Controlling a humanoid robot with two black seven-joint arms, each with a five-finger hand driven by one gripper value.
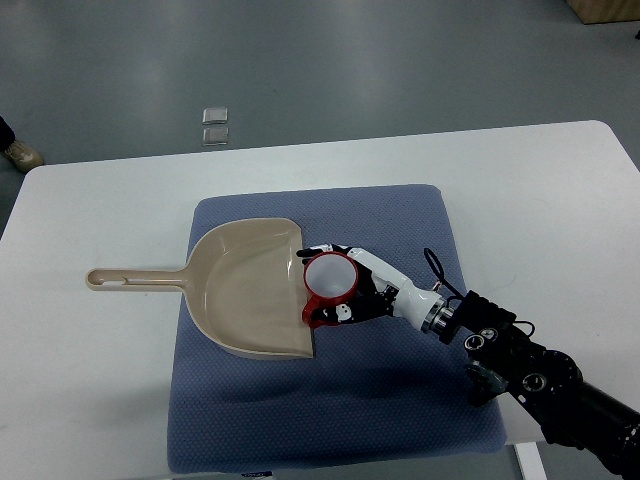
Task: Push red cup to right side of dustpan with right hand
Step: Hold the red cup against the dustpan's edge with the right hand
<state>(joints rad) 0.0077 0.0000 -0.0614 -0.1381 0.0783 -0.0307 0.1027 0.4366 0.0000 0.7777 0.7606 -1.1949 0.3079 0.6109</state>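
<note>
Top view showed one arm [530, 375], the right one, coming in from the lower right corner, dark at the near end and white toward the wrist. Its one hand [350, 290] lay on a blue mat [400, 400], fingers curled around one red cup [329, 281], grasping it from the right and from below; a fingertip showed at the cup's lower left, against the dustpan's edge. The left arm did not show.

The cup stood upright, seen from straight above: a red rim ringing a pale, whitish inside, with a red bulge at its lower left that could be a handle or part of the wall, hard to tell. It sat at the right, open edge of the dustpan, touching or slightly overlapping that edge, about midway along it.

One dustpan [245, 290], beige plastic, lay flat on the left part of the mat. Its wide mouth faced right, toward the cup, and its long handle [135, 279] ran out to the left, past the mat and onto the bare white table [560, 190]. There was one mat and one table.

Farther off, beyond the table's far edge, two small pale squares [215, 124] lay on the grey floor [400, 60], one just behind the other. At the far left edge, one shoe [22, 155] showed on the floor.
</note>
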